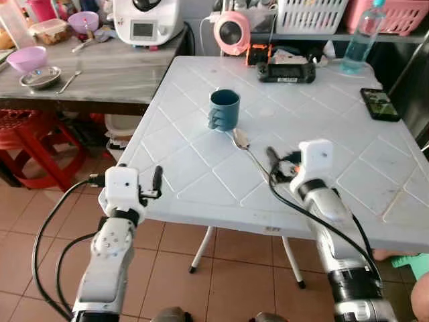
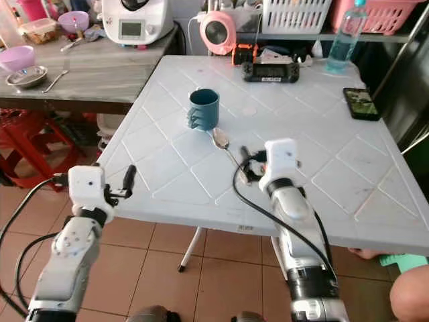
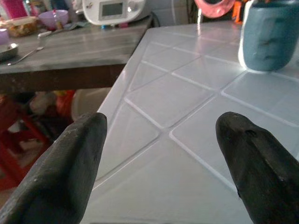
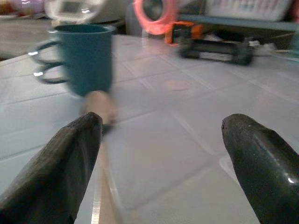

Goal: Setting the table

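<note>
The right gripper (image 4: 159,163) hovers low over the white plastic table (image 1: 201,168), its two black fingers spread wide and holding nothing, just beside the handle of a metal spoon (image 1: 249,151). The spoon lies flat on the embossed diamond-pattern top, its bowl nearly touching the base of a teal mug (image 1: 224,109) that stands upright toward the table's middle. The left gripper (image 3: 159,168) is poised at the table's near left edge, fingers likewise wide apart and empty. If the spoon is to be moved, the step would call for bringing the right fingers down astride the thin handle, well back from the bowl so the mug is not nudged; a flat, slim, polished handle on smooth plastic is likely to skid, so the closing should be square and low. The mug appears glazed, with a looped multi-ring handle. Along the far edge lie a black handheld controller (image 1: 286,71), a clear water bottle (image 1: 358,41) and a dark phone (image 1: 380,104).
</note>
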You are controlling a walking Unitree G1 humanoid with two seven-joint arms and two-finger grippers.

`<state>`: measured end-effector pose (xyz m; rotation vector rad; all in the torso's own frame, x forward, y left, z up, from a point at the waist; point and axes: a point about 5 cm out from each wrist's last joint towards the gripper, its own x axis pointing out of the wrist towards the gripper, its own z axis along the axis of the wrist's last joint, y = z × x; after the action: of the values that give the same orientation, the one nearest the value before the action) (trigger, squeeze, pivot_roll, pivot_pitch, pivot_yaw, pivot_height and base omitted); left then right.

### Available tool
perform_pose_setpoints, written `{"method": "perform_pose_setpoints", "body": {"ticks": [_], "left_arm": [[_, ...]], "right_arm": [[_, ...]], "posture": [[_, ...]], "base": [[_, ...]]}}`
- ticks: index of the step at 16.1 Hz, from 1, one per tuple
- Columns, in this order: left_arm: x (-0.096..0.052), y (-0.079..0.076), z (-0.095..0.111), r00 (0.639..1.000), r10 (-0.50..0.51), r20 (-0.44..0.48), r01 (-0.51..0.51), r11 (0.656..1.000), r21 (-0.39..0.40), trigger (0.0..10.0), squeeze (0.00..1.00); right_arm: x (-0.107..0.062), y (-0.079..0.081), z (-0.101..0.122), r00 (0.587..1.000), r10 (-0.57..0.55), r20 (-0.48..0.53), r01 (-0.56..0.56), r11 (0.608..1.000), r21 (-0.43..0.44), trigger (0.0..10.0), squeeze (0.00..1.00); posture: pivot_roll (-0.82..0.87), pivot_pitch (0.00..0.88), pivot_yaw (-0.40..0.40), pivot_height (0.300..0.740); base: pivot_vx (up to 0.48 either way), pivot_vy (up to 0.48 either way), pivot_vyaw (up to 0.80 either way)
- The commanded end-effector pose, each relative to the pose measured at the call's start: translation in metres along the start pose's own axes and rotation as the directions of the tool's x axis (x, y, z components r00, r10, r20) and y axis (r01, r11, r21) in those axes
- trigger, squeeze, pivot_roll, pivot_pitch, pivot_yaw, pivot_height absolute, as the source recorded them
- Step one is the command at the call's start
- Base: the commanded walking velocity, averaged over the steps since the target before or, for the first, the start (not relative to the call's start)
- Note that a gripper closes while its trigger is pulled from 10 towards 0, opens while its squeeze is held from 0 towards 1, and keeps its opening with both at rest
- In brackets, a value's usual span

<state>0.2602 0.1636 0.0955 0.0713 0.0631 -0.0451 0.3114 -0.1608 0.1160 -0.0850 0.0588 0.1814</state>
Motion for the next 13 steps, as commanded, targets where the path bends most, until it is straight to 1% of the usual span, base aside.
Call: {"method": "perform_pose_setpoints", "body": {"ticks": [1, 2, 4, 5, 7, 10, 13], "left_arm": [[-0.002, 0.005, 0.004, 1.000, 0.003, 0.004, -0.003, 1.000, 0.019, 10.0, 0.00], [-0.007, 0.009, 0.004, 1.000, 0.009, -0.008, -0.009, 1.000, 0.029, 10.0, 0.00], [-0.011, 0.011, 0.003, 1.000, 0.007, -0.024, -0.007, 0.999, 0.038, 10.0, 0.00], [-0.014, 0.012, 0.003, 1.000, 0.009, -0.029, -0.008, 0.999, 0.042, 10.0, 0.00], [-0.017, 0.014, 0.003, 0.999, 0.013, -0.038, -0.011, 0.999, 0.043, 10.0, 0.00], [-0.022, 0.014, 0.004, 0.998, 0.008, -0.056, -0.005, 0.999, 0.048, 10.0, 0.00], [-0.024, 0.014, 0.005, 0.997, -0.002, -0.071, 0.006, 0.999, 0.051, 10.0, 0.00]], "right_arm": [[0.005, 0.004, -0.001, 0.999, 0.043, -0.028, -0.043, 0.999, -0.003, 10.0, 0.00], [0.011, 0.007, -0.001, 0.995, 0.084, -0.051, -0.085, 0.996, -0.017, 10.0, 0.00], [0.016, 0.014, -0.005, 0.983, 0.165, -0.086, -0.167, 0.986, -0.023, 10.0, 0.00], [0.018, 0.014, -0.003, 0.981, 0.176, -0.082, -0.180, 0.983, -0.041, 10.0, 0.00], [0.020, 0.011, 0.001, 0.980, 0.183, -0.081, -0.185, 0.983, -0.015, 10.0, 0.00], [0.025, 0.009, 0.005, 0.977, 0.199, -0.080, -0.202, 0.979, -0.026, 10.0, 0.00], [0.030, 0.009, 0.005, 0.963, 0.246, -0.107, -0.247, 0.969, 0.004, 10.0, 0.00]], "posture": [[0.03, 0.043, 0.069, 0.740], [0.04, 0.061, 0.071, 0.740], [0.06, 0.077, 0.072, 0.740], [0.06, 0.084, 0.073, 0.740], [0.07, 0.094, 0.074, 0.740], [0.07, 0.117, 0.081, 0.740], [0.08, 0.138, 0.086, 0.740]], "base": [[0.000, 0.000, 0.00], [0.000, 0.000, 0.00], [0.000, 0.000, 0.00], [0.000, 0.000, 0.00], [0.000, 0.000, 0.00], [0.000, 0.000, 0.00], [0.000, 0.000, 0.00]]}}
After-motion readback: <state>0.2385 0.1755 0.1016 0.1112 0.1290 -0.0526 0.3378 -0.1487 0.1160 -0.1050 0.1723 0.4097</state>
